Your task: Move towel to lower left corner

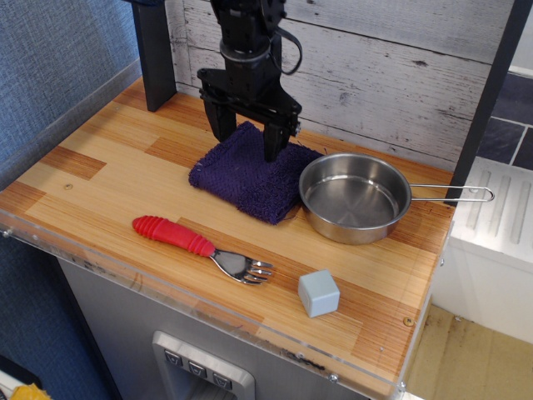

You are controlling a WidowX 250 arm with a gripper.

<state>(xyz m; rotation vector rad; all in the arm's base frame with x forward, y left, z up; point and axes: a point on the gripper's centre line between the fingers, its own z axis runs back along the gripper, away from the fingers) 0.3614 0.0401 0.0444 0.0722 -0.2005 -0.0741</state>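
Towel (246,173) is lying mid-desk (108,179), its right edge touching the steel pan (354,198). Hand (247,138) is hovering wide open over its far edge, gripping nothing. Risk: dragging could nudge the pan.

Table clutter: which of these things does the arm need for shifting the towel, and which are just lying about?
Needed:
- towel
- lower left corner of the tabletop
- gripper, jaws open, at the towel's far edge

Lying about:
- steel pan
- red-handled fork
- grey cube
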